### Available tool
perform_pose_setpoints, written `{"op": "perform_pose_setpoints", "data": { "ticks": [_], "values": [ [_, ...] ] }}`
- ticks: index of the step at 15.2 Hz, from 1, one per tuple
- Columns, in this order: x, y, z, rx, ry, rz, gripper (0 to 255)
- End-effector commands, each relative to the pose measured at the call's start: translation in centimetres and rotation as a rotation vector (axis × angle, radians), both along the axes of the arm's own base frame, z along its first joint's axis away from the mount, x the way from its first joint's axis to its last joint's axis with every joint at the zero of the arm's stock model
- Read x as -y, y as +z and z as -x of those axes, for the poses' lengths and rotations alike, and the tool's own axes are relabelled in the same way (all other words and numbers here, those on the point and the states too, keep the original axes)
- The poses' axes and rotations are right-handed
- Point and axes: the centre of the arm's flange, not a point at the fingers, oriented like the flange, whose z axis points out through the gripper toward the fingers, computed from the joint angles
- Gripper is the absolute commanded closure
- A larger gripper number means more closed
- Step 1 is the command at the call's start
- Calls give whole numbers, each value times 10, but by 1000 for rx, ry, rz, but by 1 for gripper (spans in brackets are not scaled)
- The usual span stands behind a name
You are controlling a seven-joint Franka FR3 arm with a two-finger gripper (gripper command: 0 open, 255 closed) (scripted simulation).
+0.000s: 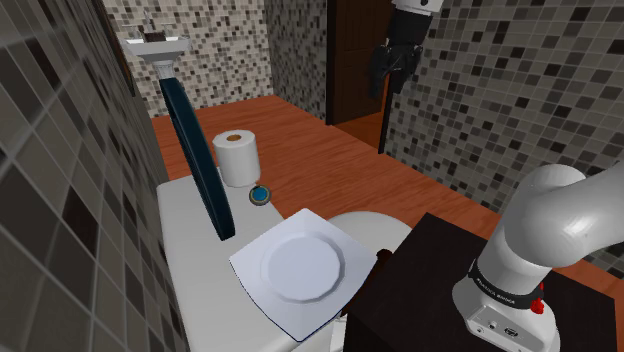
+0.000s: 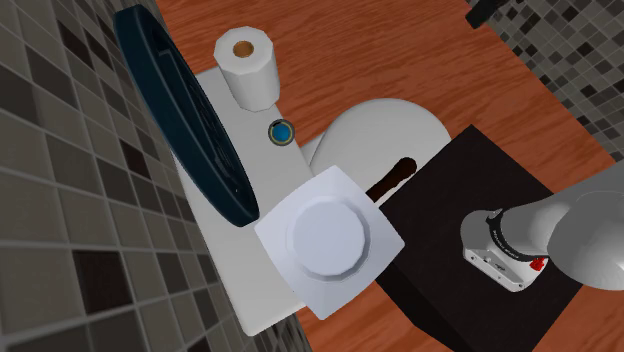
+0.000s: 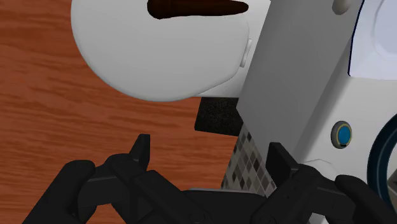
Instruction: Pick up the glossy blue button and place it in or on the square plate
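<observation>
The blue button (image 1: 261,194) has a gold rim and lies flat on the white toilet tank top (image 1: 190,235), just in front of a paper roll. It also shows as a small blue button (image 2: 282,131) (image 3: 344,135) in the other two views. The white square plate (image 1: 250,262) (image 2: 275,235) rests on the same tank top, closer to the stand, with nothing on it. My black gripper (image 1: 392,65) hangs high over the wooden floor, far from both. In the wrist view the gripper (image 3: 210,153) is open and holds nothing.
A toilet paper roll (image 1: 238,158) stands behind the button. A dark blue oval frame (image 1: 200,160) leans against the tiled wall beside it. The white toilet bowl (image 3: 165,51) sits below the tank, next to the black stand (image 1: 430,290). A sink (image 1: 160,45) hangs far back.
</observation>
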Motion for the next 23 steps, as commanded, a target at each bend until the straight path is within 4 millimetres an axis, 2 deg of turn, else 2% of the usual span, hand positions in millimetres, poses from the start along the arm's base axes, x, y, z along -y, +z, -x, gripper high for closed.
{"op": "perform_pose_setpoints", "data": {
  "ticks": [1, 12, 23],
  "values": [
    [0, 0, 0, 0, 0, 0, 0],
    [-122, -57, -73, -77, -21, 26, 0],
    [-242, -123, -143, -155, -41, 52, 0]
  ]
}}
